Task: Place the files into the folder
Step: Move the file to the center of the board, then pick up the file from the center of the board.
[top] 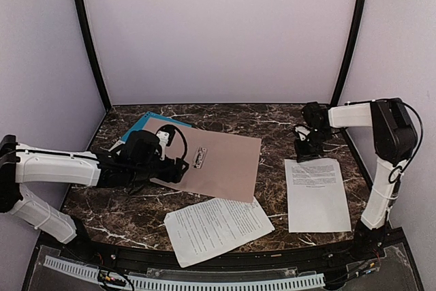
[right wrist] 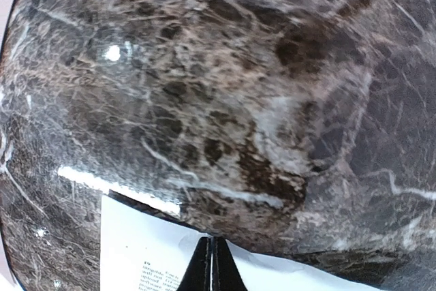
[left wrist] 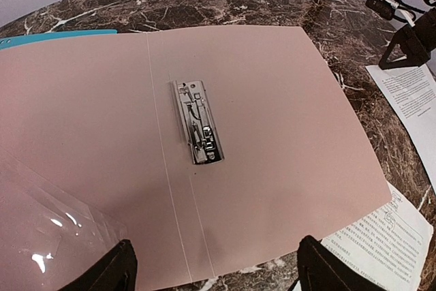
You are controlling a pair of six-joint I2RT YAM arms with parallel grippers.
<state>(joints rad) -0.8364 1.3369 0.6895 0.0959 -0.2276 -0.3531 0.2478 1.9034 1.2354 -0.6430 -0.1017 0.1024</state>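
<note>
Grabbing 1st sheet: R gripper pinches its edge, right of folder; L gripper spread over folder. Next: lift, carry onto folder w/o creasing.

Both arms are made of white shells with black joints between them. The left arm has long, rounded white segments, and its front part near the wrist is a bulky black block, over which a thin black cable makes a loop. The right arm has a slim white lower link, a large black housing at the elbow and a short white forearm; a second cable, also black, curves along its outer side. The left gripper has two matt black fingers with wedge-like tips. The right gripper has fingers that are black too, narrow and tapering.
</note>
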